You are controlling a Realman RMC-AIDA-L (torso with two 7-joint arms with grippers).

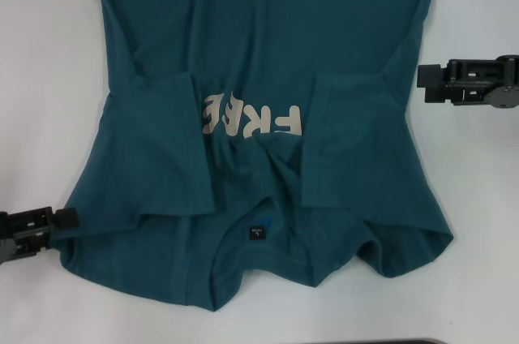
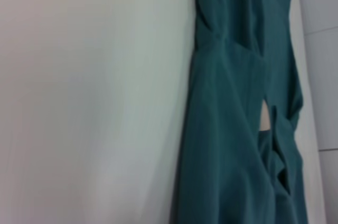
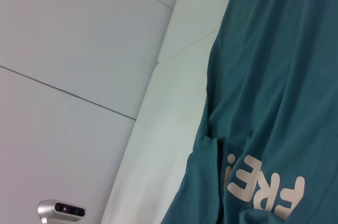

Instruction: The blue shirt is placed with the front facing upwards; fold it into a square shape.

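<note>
The left gripper (image 1: 69, 217) sits low at the near left of the scene, its tips right at the near-left shoulder edge of the blue shirt (image 1: 268, 52). Whether its fingers are apart, together or clamped on the cloth cannot be told from any of the views. The right gripper (image 1: 423, 76) hangs at the right side, farther from the robot, with its tip just beside the shirt's right edge; its fingers' state cannot be told either.

The shirt lies spread on the white table (image 1: 49, 52), front up, collar toward the robot and the hem running out of view at the far side. Both short sleeves are folded inward over the chest: the left sleeve (image 1: 174, 145) covers the end of the pale lettering (image 1: 255, 119), and the right sleeve (image 1: 345, 137) lies just right of it. A small dark neck label (image 1: 257, 231) shows inside the collar at the near side. The cloth is bunched and rumpled along the near shoulders.

The right wrist view shows the lettering (image 3: 264, 187) on the shirt (image 3: 280, 76) and a small grey camera device (image 3: 60, 210) beyond the table edge.
</note>
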